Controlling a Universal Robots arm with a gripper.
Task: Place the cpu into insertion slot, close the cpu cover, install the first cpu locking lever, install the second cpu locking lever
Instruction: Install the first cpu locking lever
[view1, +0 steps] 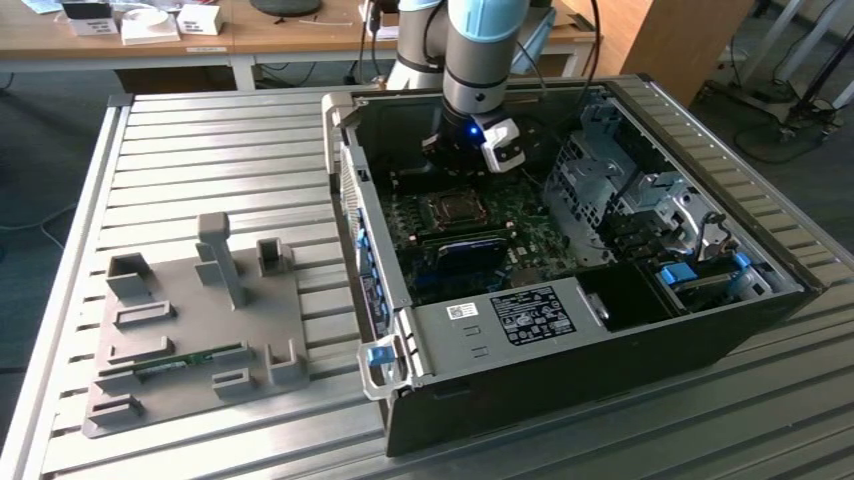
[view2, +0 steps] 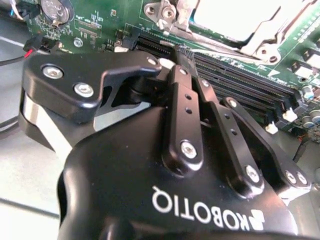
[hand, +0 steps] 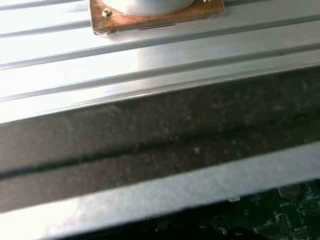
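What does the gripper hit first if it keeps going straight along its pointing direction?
Probably the long black memory slots on the green circuit board: in the second wrist view the gripper points at them, short of the cpu cover. Depth is unclear.

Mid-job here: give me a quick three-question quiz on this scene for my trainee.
1. True or false: the grey plastic fixture plate lies inside the open black computer case.
2. The black gripper hangs over: A) the fixture plate; B) the case's interior; C) the wooden desk.
3. In the second wrist view, what colour is the circuit board beyond the long black memory slots?
Key: 1 false: it lies on the slatted metal table, to the exterior view's left of the case. 2 B. 3 green.
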